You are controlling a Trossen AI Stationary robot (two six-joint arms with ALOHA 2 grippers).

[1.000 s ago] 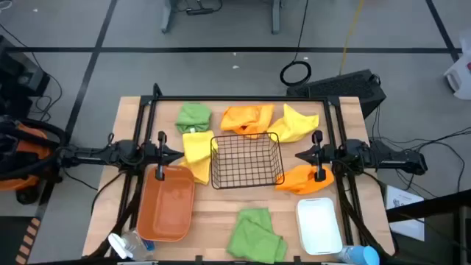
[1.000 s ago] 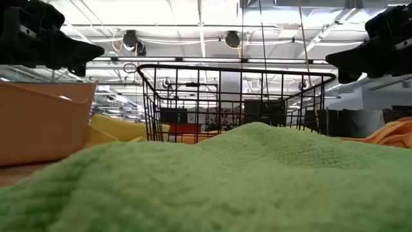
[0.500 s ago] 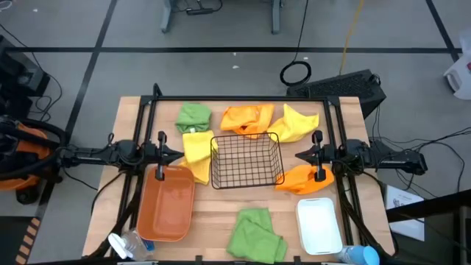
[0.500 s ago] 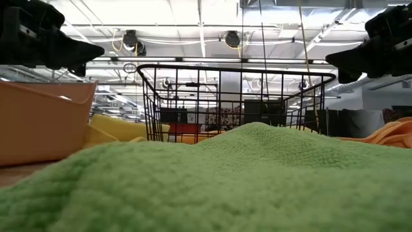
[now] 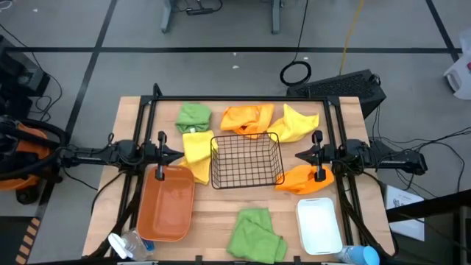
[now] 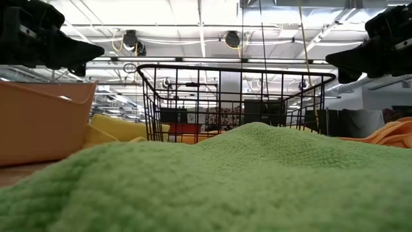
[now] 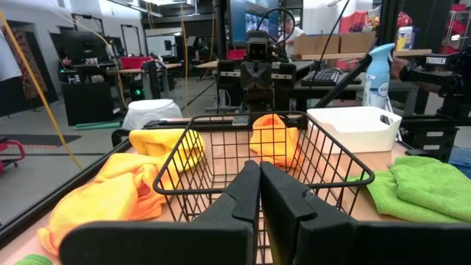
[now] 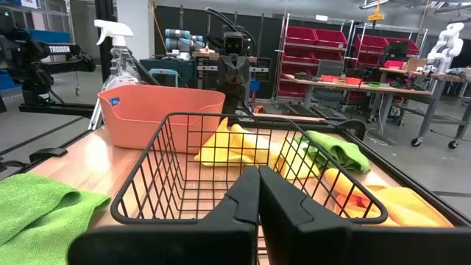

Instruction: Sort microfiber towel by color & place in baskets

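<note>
Left gripper (image 5: 179,154) fingers are pressed together, holding nothing, beside the black wire basket (image 5: 247,160). Right gripper (image 5: 299,155) fingers are likewise pressed together, empty, on the basket's opposite side. Nothing has changed from the earlier frames: all six towels lie on the table (image 5: 213,221); the orange bin (image 5: 166,203) and white bin (image 5: 319,225) hold none.

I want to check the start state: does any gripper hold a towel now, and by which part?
Nothing is held. The left gripper and the right gripper are shut and empty, on either side of the black wire basket.
</note>
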